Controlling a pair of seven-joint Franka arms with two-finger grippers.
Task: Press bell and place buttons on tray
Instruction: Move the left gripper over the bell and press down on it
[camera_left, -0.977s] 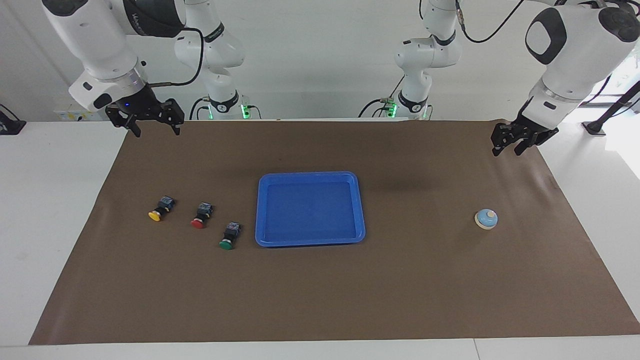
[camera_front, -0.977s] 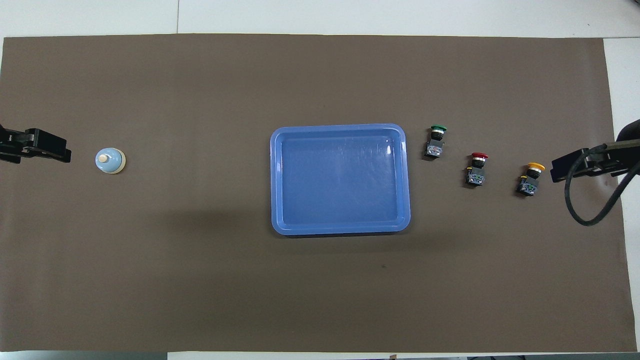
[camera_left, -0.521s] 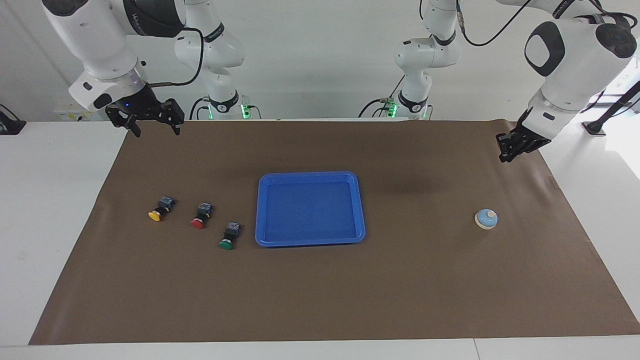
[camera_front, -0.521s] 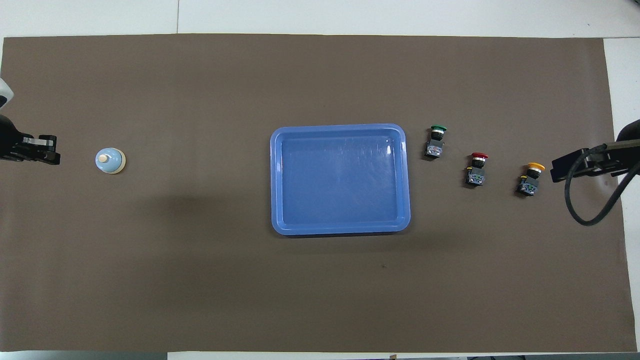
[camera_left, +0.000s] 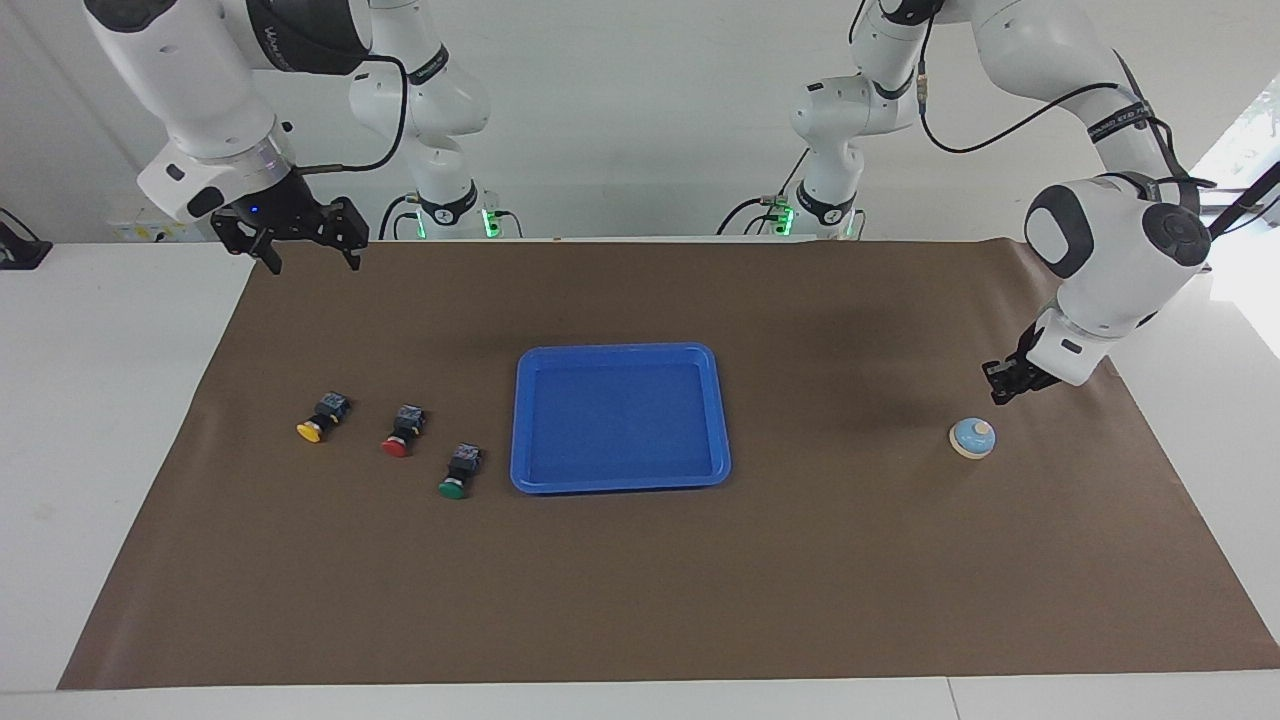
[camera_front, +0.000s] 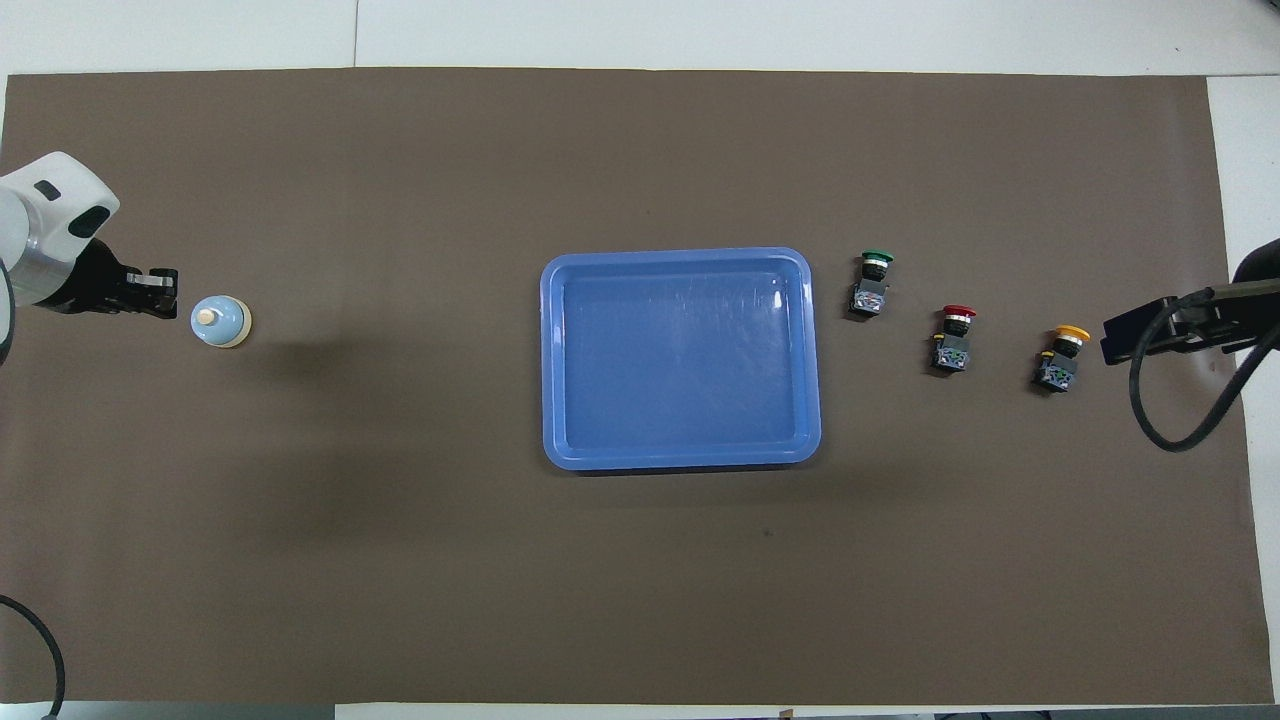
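The light-blue bell (camera_left: 973, 437) (camera_front: 220, 321) stands on the brown mat at the left arm's end of the table. My left gripper (camera_left: 996, 389) (camera_front: 166, 297) hangs shut and empty just above the mat close beside the bell, not touching it. The blue tray (camera_left: 620, 480) (camera_front: 680, 458) lies empty mid-table. A green button (camera_left: 458, 472) (camera_front: 871, 280), a red button (camera_left: 401, 431) (camera_front: 953, 335) and a yellow button (camera_left: 320, 417) (camera_front: 1061, 354) lie in a row toward the right arm's end. My right gripper (camera_left: 310, 255) waits open, high over the mat's edge nearest the robots.
A brown mat (camera_left: 640, 580) covers most of the white table (camera_left: 100, 400). A black cable (camera_front: 1180, 400) loops from the right arm over the mat's end beside the yellow button.
The left gripper closed, and its arm swung down and out over the mat until it came close beside the bell. The right arm stayed still.
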